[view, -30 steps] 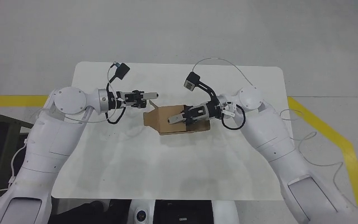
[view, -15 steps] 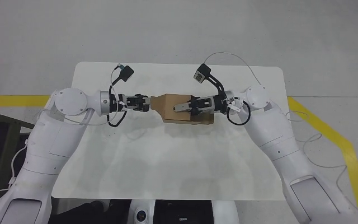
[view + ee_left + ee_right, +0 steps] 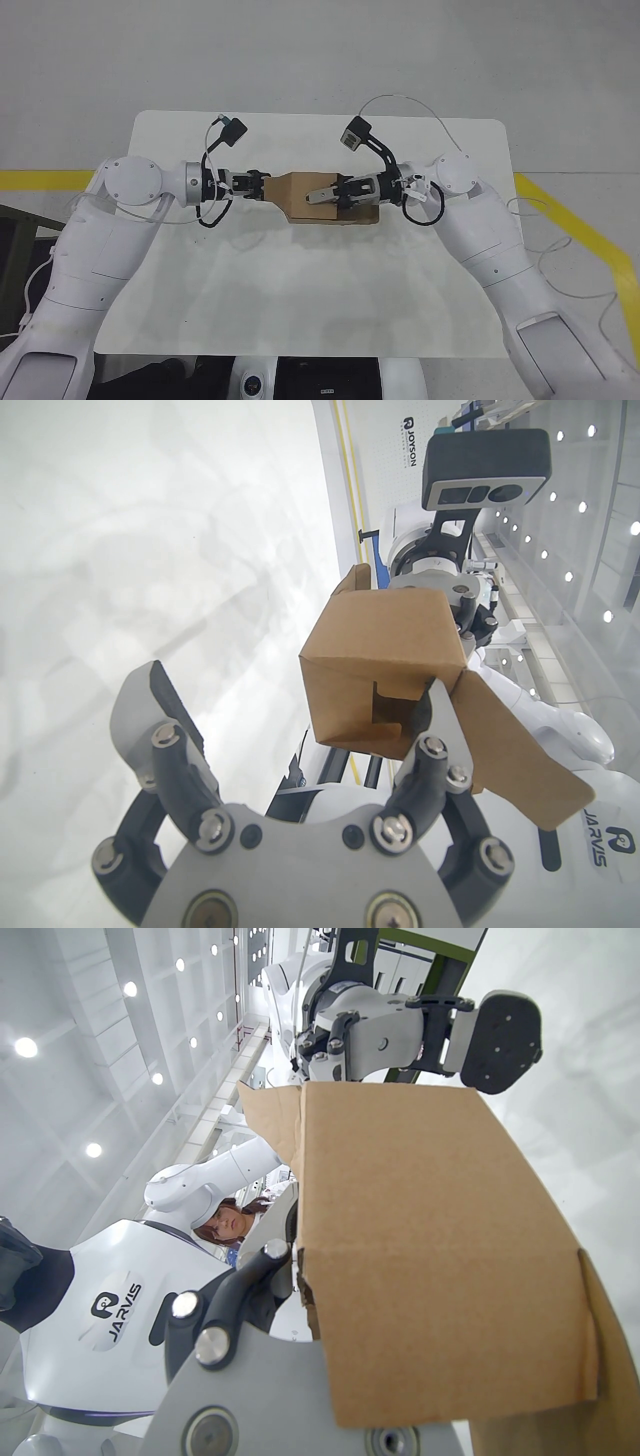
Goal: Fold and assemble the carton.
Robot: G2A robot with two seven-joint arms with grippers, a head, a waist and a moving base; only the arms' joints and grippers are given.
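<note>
A brown cardboard carton (image 3: 300, 190) hangs above the white table (image 3: 200, 290), squared into a tube with its end flaps loose. My right gripper (image 3: 320, 194) is shut on one wall of it, with a finger lying across the top face. In the right wrist view the carton (image 3: 430, 1238) sits close up, with one finger (image 3: 277, 1233) beside its wall. My left gripper (image 3: 258, 185) is open at the carton's other end. In the left wrist view one finger (image 3: 440, 720) touches the open end of the carton (image 3: 380, 635) next to a hanging flap (image 3: 510, 750). The other finger (image 3: 160, 710) stands apart.
Both arms meet over the back middle of the table. The front half (image 3: 300, 300) is bare. A yellow floor line (image 3: 35, 180) runs past the table's left and right sides.
The right gripper has kept the carton off the table and turned it level. The left gripper has come up against the carton's open end.
</note>
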